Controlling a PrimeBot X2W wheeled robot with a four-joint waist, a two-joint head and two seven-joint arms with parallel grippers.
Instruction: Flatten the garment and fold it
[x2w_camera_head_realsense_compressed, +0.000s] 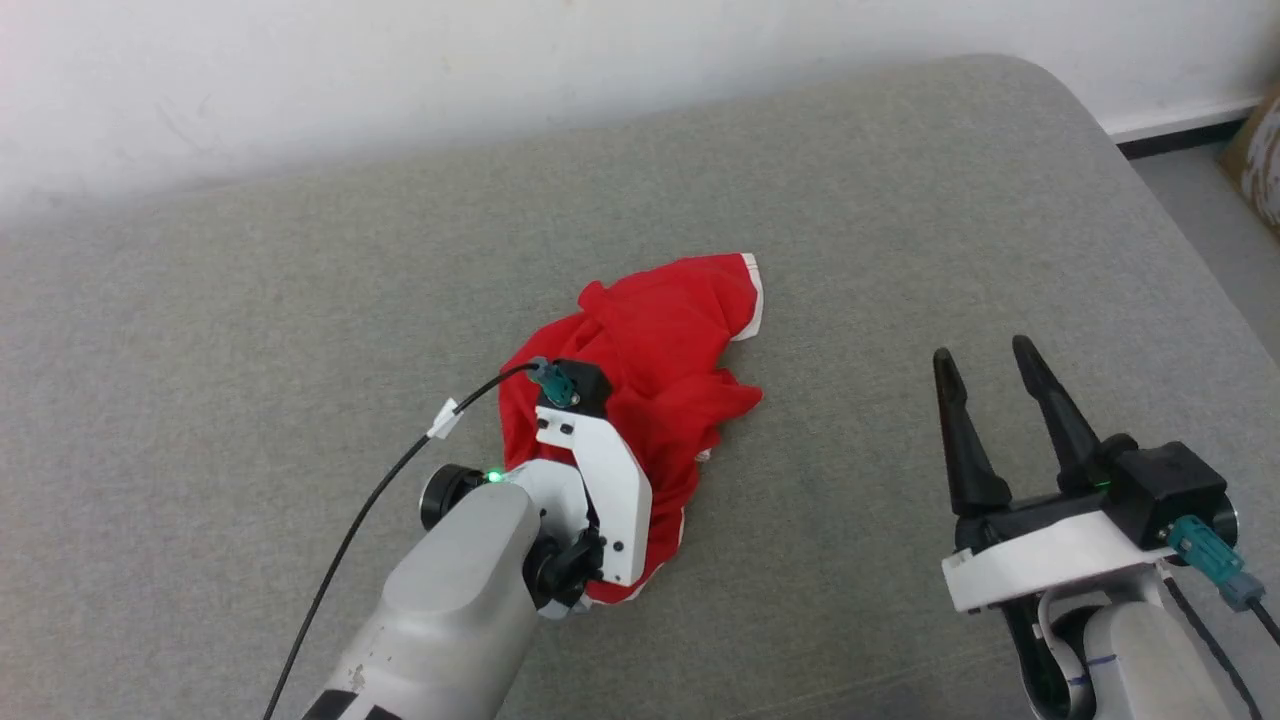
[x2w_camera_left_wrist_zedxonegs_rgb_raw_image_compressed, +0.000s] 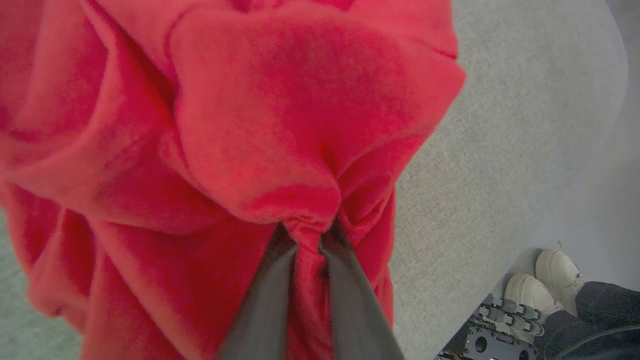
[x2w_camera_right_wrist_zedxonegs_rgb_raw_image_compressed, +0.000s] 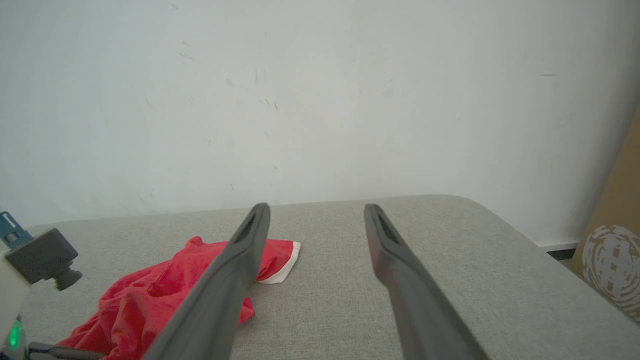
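Left tool (x2w_camera_left_wrist_zedxonegs_rgb_raw_image_compressed: 310, 231) tight on crumpled garment (x2w_camera_head_realsense_compressed: 670, 330), tips buried in folds; right tool (x2w_camera_head_realsense_compressed: 982, 352) wide, empty.

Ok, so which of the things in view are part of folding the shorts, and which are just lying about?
Part of the job: red shorts, pinched in the left hand; open right hand; grey padded surface under the shorts.
Just lying about: cardboard box; a person's white shoes.
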